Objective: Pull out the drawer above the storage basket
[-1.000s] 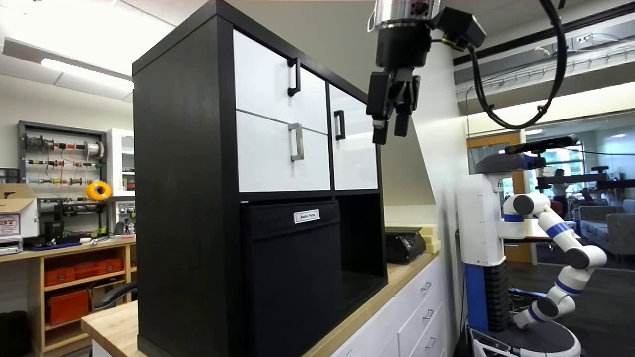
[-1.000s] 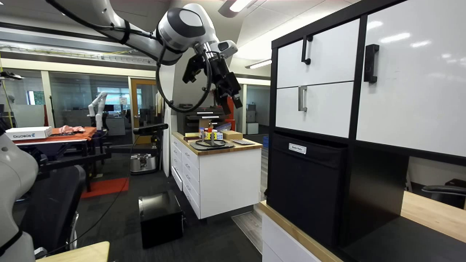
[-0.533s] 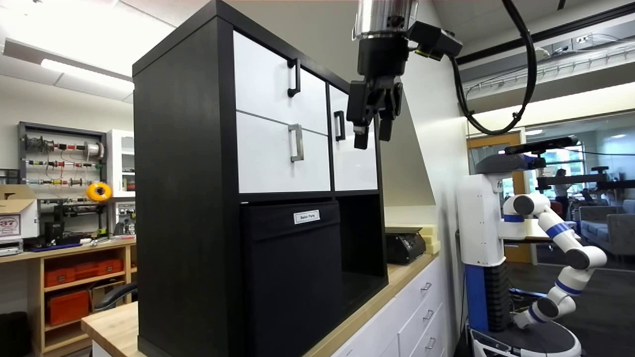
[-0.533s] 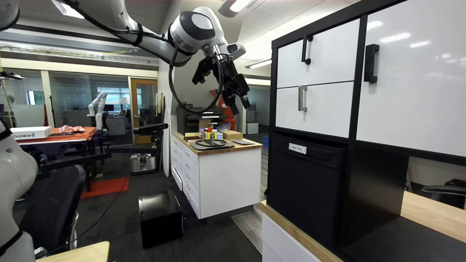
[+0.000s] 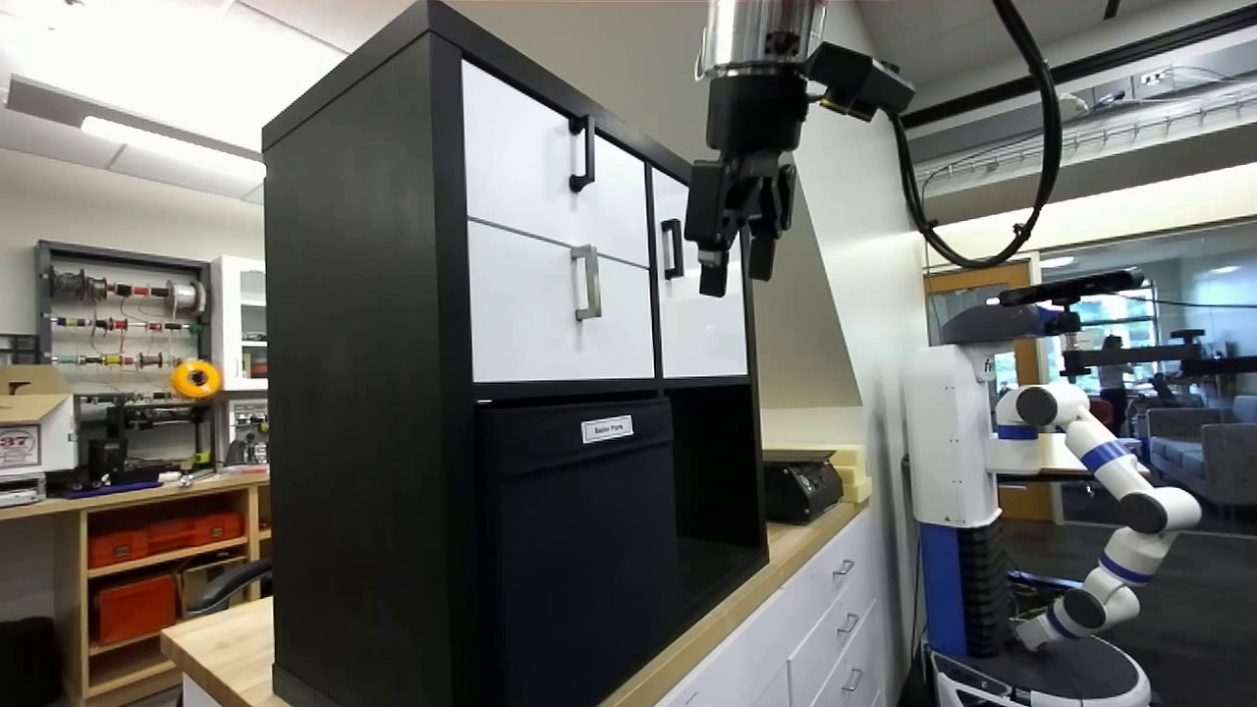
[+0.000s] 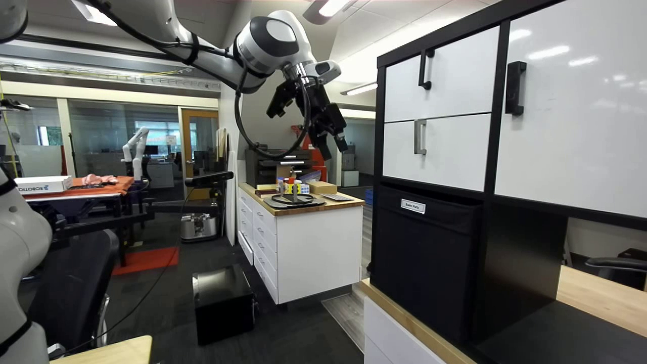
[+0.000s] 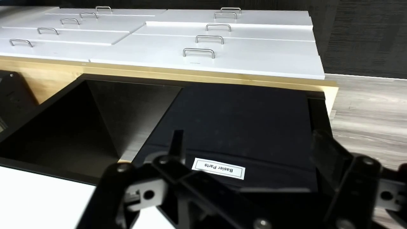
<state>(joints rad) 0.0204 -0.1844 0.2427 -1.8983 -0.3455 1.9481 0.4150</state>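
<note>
Rising at the left in an exterior view, a black cabinet [image 5: 363, 373] is being carried by a wooden bench [image 5: 221, 633]. Rightward, the drawer [image 5: 545, 319] is sitting closed, its white front lying directly above the storage basket [image 5: 579, 545] and below an upper white front [image 5: 520, 147] with a black handle [image 5: 589, 152]; its grey handle [image 5: 593, 283] is not being touched. Next, a narrower white door [image 5: 702, 339] is being partly hidden by the gripper [image 5: 737, 282], which is hovering in front of the cabinet, well apart from the grey handle in both exterior views. Its fingers [image 5: 714, 279] are being held wide apart, nothing being grasped between them. The approach is being judged the step in hand, no pull yet being made. For the next move, a shift toward the grey handle is being called for, the spread fingers being set on either side of its upright bar, then being tightened before an outward pull; catching the black handle above is being seen as a risk.
</note>
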